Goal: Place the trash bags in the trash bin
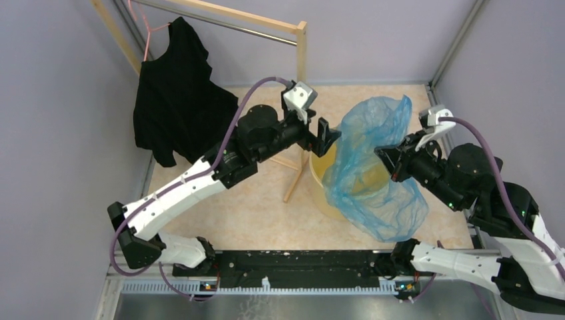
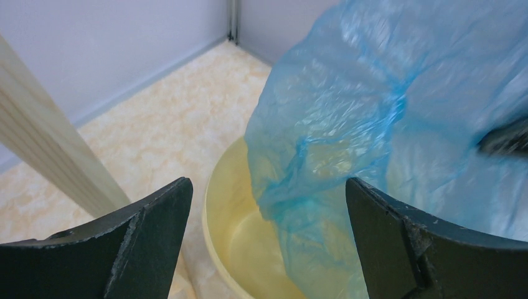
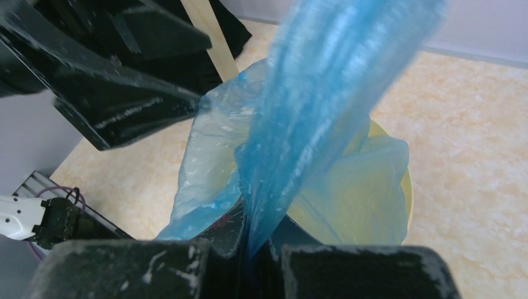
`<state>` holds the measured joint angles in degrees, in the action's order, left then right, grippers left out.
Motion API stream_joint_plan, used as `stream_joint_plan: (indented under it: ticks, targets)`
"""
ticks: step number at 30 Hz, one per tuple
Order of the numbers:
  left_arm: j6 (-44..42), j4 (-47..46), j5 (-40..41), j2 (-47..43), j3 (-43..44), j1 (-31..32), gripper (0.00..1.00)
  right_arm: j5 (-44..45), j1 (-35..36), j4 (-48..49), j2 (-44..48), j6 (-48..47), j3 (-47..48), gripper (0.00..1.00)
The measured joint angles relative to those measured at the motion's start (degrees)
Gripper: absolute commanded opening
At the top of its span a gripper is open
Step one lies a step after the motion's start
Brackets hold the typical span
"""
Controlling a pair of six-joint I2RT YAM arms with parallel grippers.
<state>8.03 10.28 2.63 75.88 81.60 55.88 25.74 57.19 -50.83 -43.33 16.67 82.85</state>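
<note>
Pale marbled floor between lilac walls: the right gripper [image 1: 388, 159] pinches a blue trash bag [image 1: 373, 167] draped over and partly into the yellow trash bin [image 1: 322, 175], the left gripper [image 2: 268, 184] spread wide beside it; the next move likely means moving the left gripper in to the bag while the right keeps holding it up.

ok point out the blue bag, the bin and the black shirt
blue trash bag [image 1: 370, 167]: top external view, middle of the film
trash bin [image 2: 240, 240]: left wrist view, bare inner wall
black shirt [image 1: 176, 93]: top external view, its front panel
</note>
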Motion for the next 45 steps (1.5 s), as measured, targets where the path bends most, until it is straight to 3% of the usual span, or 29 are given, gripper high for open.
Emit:
stream_joint_plan:
  ticks: [9, 17, 23, 25, 30, 32, 38, 45]
  targets:
    - [1.36, -4.15, -0.2, 9.97, 13.38, 1.36, 0.96, -1.99, 0.0, 0.31, 0.59, 0.0, -0.81, 0.0]
    - [2.12, -2.95, 1.57, 14.97, 12.22, 1.88, 0.9, -1.14, 0.0, 2.38, -0.13, 0.15, -2.29, 0.0]
    - [2.6, -2.8, 3.61, 13.51, 2.6, 1.88, 0.92, 4.66, -0.46, 3.06, -7.19, -1.25, -1.2, 0.0]
    - [2.6, -1.75, 4.11, 13.51, 0.72, 1.88, 0.93, 3.98, -3.52, 3.41, -11.43, -2.16, -0.17, 0.0]
    - [1.81, 0.52, 6.4, 13.09, 0.17, 1.86, 0.98, -8.24, -23.56, 5.16, -19.93, -2.49, -0.04, 0.0]
    - [1.01, 1.09, 7.65, 12.22, 0.15, 1.88, 0.99, -11.98, -27.67, 5.49, -21.03, -2.51, -0.07, 0.0]
    - [-1.27, 1.92, 9.33, 5.64, 0.15, 1.88, 0.99, -18.18, -29.05, 5.49, -23.41, -3.13, 4.04, 0.0]
    - [-0.96, 1.22, 8.83, -2.75, 0.15, 1.86, 0.99, -19.52, -30.21, 5.38, -25.94, -5.38, 6.91, 0.0]
